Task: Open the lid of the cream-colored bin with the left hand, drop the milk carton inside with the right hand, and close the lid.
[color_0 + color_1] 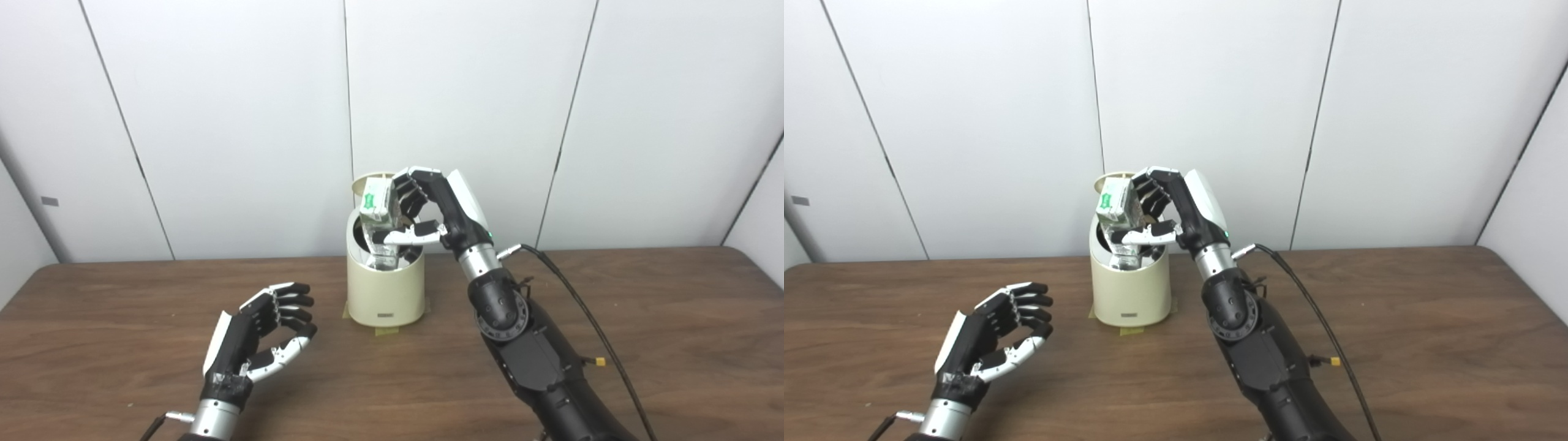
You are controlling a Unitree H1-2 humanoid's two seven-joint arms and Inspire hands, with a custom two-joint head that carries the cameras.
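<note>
With its round lid (367, 182) raised at twelve o'clock, the cream-coloured cylindrical bin (385, 288) stands open: step one done. Right hand (422, 211) grasps the green-and-white milk carton (375, 205) above the mouth. Left hand (269, 334), at seven o'clock, loosely curled, empty. Drop and closing remain.

Black fingers on both hands, left hand (263, 331) and right hand (429, 208), with white shells over the backs and silvery-white thumbs. Bare metal cuff at each wrist, then chunky black forearm housing on the right arm (527, 349) with a round ringed joint. Thin black cable (588, 324) looping off the right wrist, small yellow connector (600, 361), tiny green light near the wrist.
</note>
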